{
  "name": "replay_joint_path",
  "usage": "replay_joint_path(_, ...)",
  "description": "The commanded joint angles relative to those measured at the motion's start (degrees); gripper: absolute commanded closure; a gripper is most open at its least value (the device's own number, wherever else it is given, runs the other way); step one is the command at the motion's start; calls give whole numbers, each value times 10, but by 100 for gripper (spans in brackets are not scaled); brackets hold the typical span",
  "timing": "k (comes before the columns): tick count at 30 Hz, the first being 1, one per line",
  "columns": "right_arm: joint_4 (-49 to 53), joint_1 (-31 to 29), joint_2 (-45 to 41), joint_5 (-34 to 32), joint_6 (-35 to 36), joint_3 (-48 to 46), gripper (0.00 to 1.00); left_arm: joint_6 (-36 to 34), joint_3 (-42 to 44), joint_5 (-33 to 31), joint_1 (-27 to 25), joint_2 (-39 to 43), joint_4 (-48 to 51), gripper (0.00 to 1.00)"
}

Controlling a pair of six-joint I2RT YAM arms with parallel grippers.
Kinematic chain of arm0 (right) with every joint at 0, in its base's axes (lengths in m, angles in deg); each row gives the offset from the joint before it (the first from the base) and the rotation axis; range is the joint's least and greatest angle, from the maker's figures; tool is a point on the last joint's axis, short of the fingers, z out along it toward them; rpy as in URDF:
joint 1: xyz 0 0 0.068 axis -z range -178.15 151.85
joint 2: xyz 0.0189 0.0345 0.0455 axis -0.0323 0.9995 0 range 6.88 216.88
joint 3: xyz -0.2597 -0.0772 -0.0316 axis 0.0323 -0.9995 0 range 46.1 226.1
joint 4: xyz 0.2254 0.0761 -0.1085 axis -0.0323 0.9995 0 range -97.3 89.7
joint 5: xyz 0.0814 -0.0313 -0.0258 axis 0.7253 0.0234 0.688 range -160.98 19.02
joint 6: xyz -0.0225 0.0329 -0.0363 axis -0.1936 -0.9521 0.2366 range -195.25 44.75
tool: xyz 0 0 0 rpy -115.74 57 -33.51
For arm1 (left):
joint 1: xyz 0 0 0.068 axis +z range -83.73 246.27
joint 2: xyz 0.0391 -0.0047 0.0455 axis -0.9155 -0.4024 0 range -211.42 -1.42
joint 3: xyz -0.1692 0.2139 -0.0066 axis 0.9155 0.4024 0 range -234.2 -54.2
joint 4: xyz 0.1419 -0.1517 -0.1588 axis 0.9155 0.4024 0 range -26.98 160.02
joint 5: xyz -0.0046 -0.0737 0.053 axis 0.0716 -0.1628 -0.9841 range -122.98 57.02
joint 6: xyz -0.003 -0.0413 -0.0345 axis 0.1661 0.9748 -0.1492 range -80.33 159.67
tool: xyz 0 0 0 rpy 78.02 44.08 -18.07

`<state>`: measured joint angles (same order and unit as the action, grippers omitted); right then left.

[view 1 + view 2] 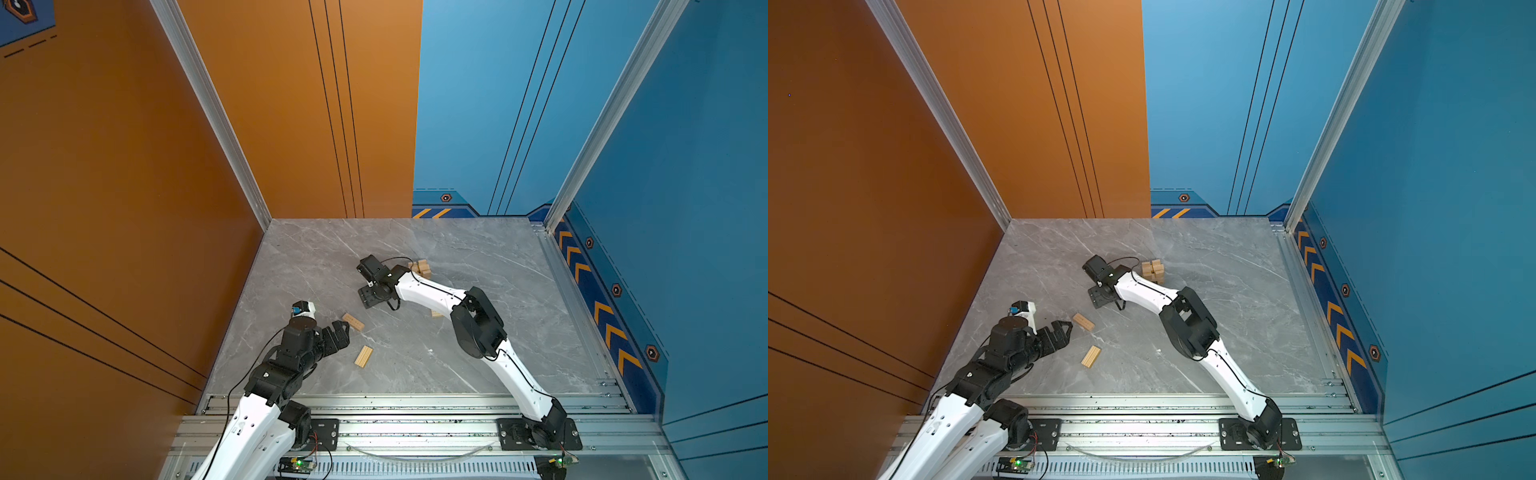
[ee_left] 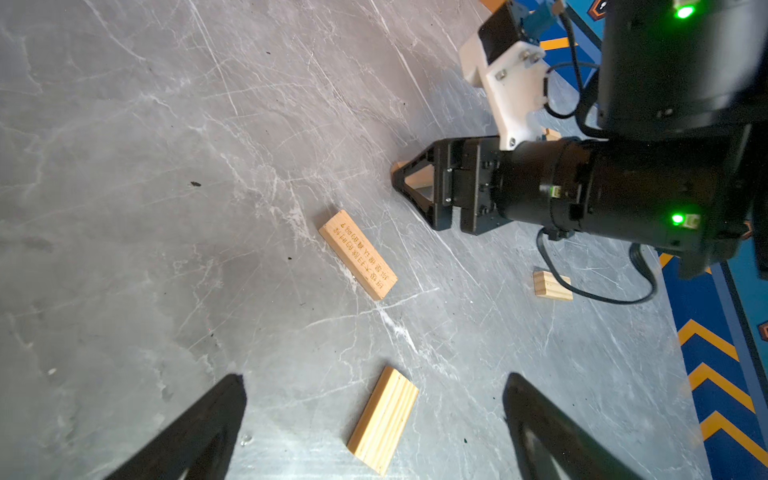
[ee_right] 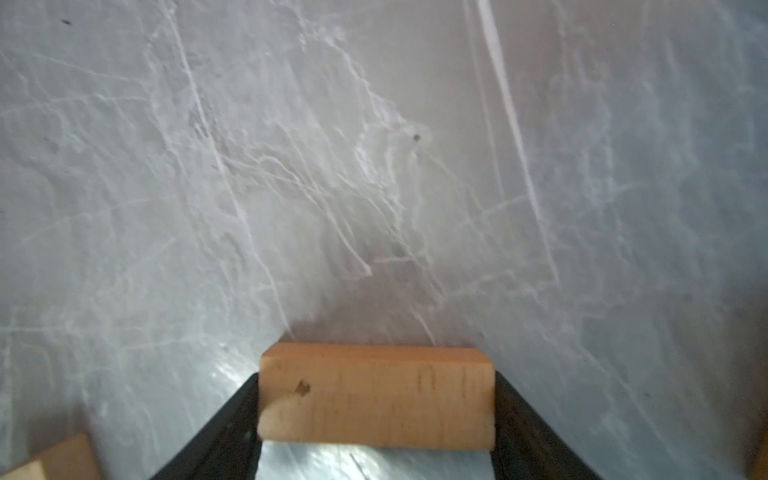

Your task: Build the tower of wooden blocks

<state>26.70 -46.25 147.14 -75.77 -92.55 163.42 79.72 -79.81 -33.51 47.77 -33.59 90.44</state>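
Take the middle of the table as the dial's centre, as in both top views. The tower stands at 12 o'clock. The right gripper sits at 10 o'clock, near the tower, with a block clamped between its fingers. A short block lies at 4 o'clock, close in, partly under the right arm. The lettered bar lies at 8 o'clock. The slab lies at 7, apart from it. The left gripper is just beside the bar, at its 8 o'clock.

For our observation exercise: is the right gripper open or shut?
Shut on a wood block: in the right wrist view the right gripper's fingers press both its ends.
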Motion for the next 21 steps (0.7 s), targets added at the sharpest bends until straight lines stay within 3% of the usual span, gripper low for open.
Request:
replay_joint_path(1, 17, 5, -30, 6, -33, -90, 26, 17, 13, 5, -14, 2, -10, 2)
replay_joint_path(10, -66, 2, -156, 11, -90, -315, 23, 29, -4, -54, -111, -9, -10, 2)
replay_joint_path(21, -82, -11, -249, -33, -134, -461, 18, 55, -14, -174, -271, -21, -10, 2)
